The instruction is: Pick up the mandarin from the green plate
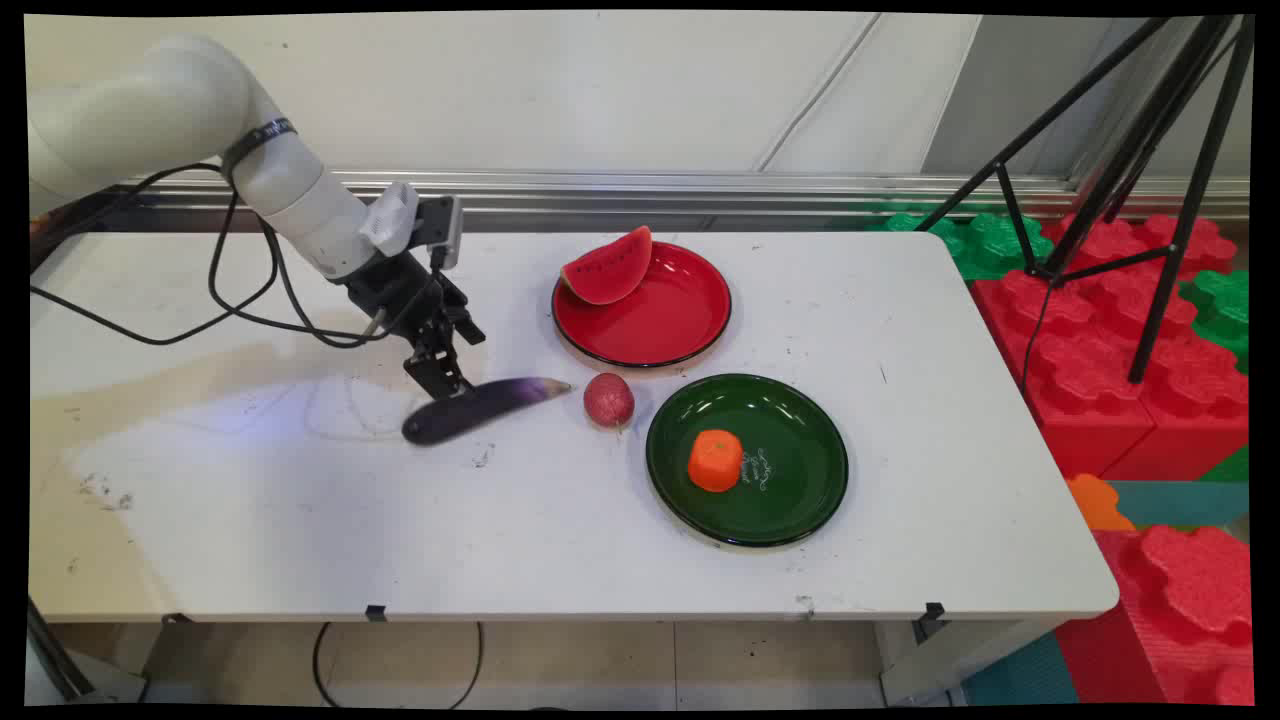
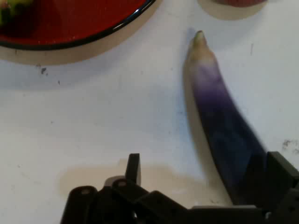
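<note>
A long purple eggplant (image 1: 487,405) lies on the white table (image 1: 300,520), its pale tip pointing right toward a small red radish (image 1: 609,399). My gripper (image 1: 443,384) is down at the eggplant's thick left end. In the hand view the gripper (image 2: 205,163) is open, and the eggplant (image 2: 219,116) runs up from between the fingers, lying close against the right finger (image 2: 280,170). The left finger (image 2: 133,167) stands apart from it over bare table.
A red plate (image 1: 660,330) with a watermelon slice (image 1: 607,268) sits behind the radish. A green plate (image 1: 790,500) holding an orange piece (image 1: 715,460) is to the right. Black cables (image 1: 240,300) hang from the arm at left. A tripod (image 1: 1130,200) and foam blocks (image 1: 1150,340) stand beyond the table's right edge.
</note>
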